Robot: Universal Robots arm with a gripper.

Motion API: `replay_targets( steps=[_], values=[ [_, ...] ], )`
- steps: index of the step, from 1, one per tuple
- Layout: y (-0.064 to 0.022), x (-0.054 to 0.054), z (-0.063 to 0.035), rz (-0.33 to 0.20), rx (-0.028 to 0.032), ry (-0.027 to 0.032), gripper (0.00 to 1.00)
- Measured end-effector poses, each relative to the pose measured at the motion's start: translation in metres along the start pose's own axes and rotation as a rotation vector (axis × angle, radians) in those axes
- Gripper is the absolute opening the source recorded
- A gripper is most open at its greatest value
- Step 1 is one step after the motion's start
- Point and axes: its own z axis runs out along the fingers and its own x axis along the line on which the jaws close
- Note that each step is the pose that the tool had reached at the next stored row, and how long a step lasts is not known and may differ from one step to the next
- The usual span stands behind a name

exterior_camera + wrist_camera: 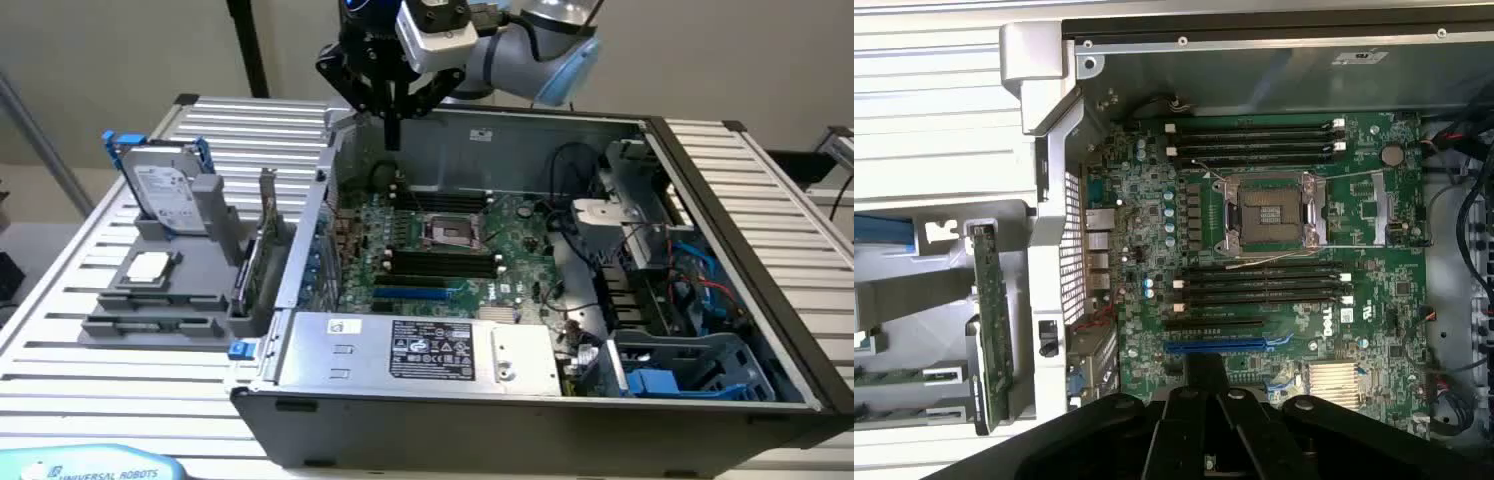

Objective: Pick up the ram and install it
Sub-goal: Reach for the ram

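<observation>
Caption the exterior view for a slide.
Shut gripper hovers above the open computer case; the ram lies in the grey holder on the exterior view's left.

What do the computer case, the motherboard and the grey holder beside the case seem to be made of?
Computer case: sheet metal, probably steel, dull grey; its walls are thin, with folded edges and screw holes.
Motherboard: green circuit board, likely a lacquered laminate, carrying soldered parts.
Grey holder: seems matte plastic, given its even grey colour and blocky moulded slots; not certain.
</observation>
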Motion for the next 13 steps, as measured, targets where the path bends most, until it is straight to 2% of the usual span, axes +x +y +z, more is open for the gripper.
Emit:
replay_targets(
  steps=[13],
  values=[
    [0.0000, 0.0000, 0.0000, 0.000, 0.0000, 0.0000, 0.11]
  ],
)
